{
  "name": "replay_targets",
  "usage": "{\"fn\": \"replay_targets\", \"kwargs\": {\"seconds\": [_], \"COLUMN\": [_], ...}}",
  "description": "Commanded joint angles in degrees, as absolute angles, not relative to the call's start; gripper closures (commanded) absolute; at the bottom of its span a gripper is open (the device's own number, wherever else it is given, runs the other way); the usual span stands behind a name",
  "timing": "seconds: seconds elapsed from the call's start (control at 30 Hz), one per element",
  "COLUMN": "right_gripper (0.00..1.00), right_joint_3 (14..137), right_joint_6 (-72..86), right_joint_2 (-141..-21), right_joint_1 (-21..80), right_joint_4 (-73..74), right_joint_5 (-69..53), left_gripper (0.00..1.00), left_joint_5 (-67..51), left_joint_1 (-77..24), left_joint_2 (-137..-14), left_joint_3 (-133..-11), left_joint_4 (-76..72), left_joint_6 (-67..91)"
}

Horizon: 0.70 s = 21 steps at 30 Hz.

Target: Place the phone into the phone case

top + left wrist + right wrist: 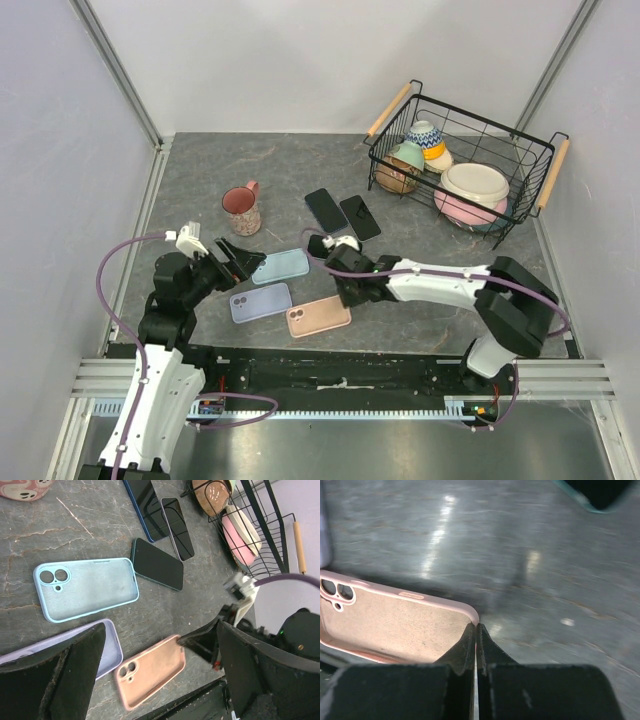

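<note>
Three phone cases lie inner side up on the table: a light blue one [280, 266] [87, 587], a lilac one [260, 301] [107, 647] and a pink one [318, 316] [150, 675] [390, 625]. My right gripper [345, 297] [476, 630] is shut on the pink case's rim at its right corner. Three dark phones lie further back: a blue-edged one [325, 209] [147, 507], a black one [360, 217] [177, 527] and a dark green one [157, 564], partly hidden under my right arm in the top view. My left gripper [240, 258] [160, 635] hangs open, holding nothing, above the lilac case.
A pink mug [242, 211] [25, 489] stands at the back left of the cases. A black wire basket [487, 121] with wooden handles holds several bowls at the back right. Grey walls close in both sides.
</note>
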<state>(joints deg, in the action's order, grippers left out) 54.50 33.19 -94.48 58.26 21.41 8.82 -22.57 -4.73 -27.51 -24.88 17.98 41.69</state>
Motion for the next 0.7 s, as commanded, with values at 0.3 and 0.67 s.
{"fn": "replay_targets", "kwargs": {"seconds": [0.3,0.67], "right_gripper": [1.0,1.0], "right_joint_3": [48.25,49.83], "right_joint_6": [30.67,31.38], "right_joint_2": [-81.82,-87.8], "right_joint_1": [50.89,52.64], "right_joint_4": [27.42,22.59], "right_joint_5": [16.0,9.23], "left_gripper": [0.02,0.02], "left_joint_5": [-25.31,-26.19], "left_joint_1": [-4.66,-4.66], "left_joint_2": [-29.71,-30.14], "left_joint_3": [-22.85,-22.94], "left_joint_4": [13.63,12.83], "left_joint_6": [42.1,41.92]}}
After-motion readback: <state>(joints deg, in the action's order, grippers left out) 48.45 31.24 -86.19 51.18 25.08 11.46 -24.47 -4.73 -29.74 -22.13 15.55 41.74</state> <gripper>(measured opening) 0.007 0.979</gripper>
